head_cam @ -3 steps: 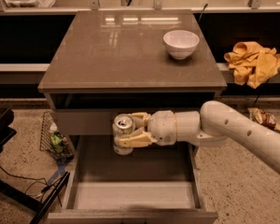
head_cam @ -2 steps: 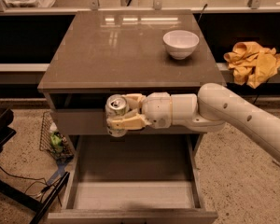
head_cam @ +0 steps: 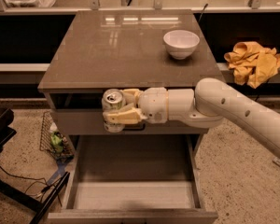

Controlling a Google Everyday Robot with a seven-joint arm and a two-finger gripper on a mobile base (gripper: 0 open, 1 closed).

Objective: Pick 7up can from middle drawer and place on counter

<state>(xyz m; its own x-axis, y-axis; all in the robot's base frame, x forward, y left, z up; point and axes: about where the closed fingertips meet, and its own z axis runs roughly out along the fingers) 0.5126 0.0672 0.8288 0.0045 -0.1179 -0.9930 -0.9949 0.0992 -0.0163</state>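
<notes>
Silver-topped 7up can [head_cam: 113, 99]: upright, left of the frame's centre, clear of the drawer floor and level with the cabinet's front face just under the tabletop's front edge; its shiny top and pull tab face up.
Pincer [head_cam: 113, 109]: closed around the can from the right, one cream finger [head_cam: 129, 95] along the upper side and the other across the lower body, so the can is clamped between them.
Arm [head_cam: 233, 108]: thick and white, reaching in from the right edge of the frame and lying level across the cabinet front.
Middle drawer [head_cam: 130, 197]: pulled out toward the bottom of the frame, directly below the held can, its plain floor showing.
Tabletop [head_cam: 116, 50]: glossy taupe-grey slab in the upper centre, with light reflections near its far edge.
White bowl [head_cam: 181, 43]: on the tabletop toward its right rear corner, well apart from the can.
Yellow cloth [head_cam: 254, 62]: crumpled on the lower ledge at the right of the frame, beside the cabinet.
Wire basket [head_cam: 53, 136]: on the speckled floor at the left, next to the cabinet's lower left side, with small items inside.
Pale ledge [head_cam: 130, 1]: runs along the top of the frame behind the tabletop, with metal brackets.
</notes>
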